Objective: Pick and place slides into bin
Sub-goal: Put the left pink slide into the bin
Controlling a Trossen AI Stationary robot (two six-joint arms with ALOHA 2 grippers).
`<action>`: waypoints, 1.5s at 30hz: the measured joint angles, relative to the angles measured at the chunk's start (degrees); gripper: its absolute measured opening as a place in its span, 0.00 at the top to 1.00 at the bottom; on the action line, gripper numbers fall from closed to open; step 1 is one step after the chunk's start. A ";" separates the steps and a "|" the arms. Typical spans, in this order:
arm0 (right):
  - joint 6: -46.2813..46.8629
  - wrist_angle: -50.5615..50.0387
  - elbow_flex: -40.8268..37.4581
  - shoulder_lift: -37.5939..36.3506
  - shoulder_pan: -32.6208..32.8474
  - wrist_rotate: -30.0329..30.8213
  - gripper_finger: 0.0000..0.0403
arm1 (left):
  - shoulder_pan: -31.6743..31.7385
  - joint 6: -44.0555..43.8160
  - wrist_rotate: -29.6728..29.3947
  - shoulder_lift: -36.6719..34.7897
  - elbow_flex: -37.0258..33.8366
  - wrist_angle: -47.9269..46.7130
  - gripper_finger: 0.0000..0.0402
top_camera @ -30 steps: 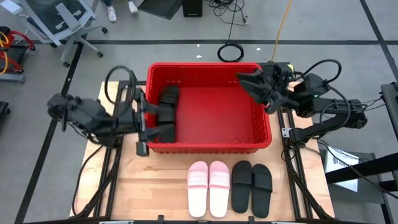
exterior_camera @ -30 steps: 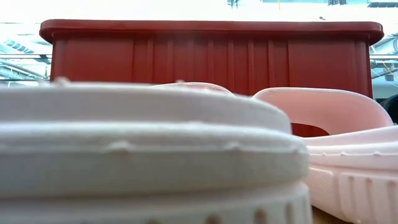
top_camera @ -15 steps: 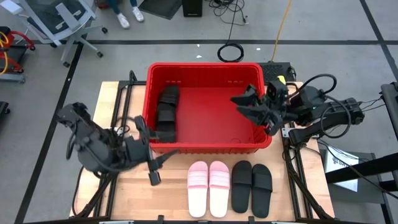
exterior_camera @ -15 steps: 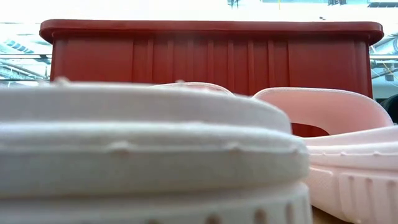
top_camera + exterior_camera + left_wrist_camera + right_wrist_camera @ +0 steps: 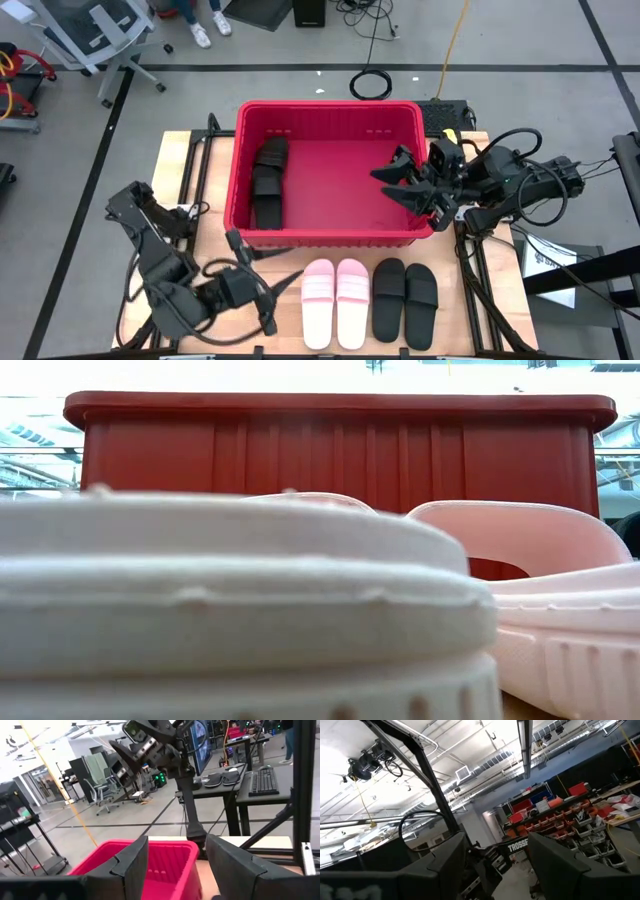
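High view: wooden table (image 5: 200, 225) on grey floor (image 5: 520, 40).

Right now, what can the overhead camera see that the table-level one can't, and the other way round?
Only the high view shows inside the bin: one pair of black slides lies at its left end. It also shows a second black pair on the table, and both arms: the left end effector open near the table's front-left, the right end effector open over the bin's right side.

Only the low view shows the bin's ribbed outer front wall and the pink slides' thick soles edge-on.

Both share the red bin and the pink slides in front of it.
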 joint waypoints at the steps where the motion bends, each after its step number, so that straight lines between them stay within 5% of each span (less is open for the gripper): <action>1: -0.07 -0.26 0.00 0.00 0.19 0.00 0.49 | -0.12 -1.00 -0.32 0.56 0.01 0.01 0.49; 15: 0.03 -2.49 0.00 0.00 3.21 0.01 0.49 | -0.31 -8.52 -0.68 9.65 0.04 -0.15 0.49; 19: 0.23 -2.85 0.00 0.00 4.21 0.09 0.49 | 0.46 -13.51 6.26 11.62 0.04 -4.85 0.49; 28: 0.23 -3.23 0.00 0.00 6.73 0.15 0.49 | 4.17 -37.08 28.39 12.22 0.00 -33.75 0.49; 45: 2.21 -2.77 -0.04 4.02 7.75 0.24 0.49 | 8.74 -27.07 40.94 21.95 -0.13 -33.90 0.49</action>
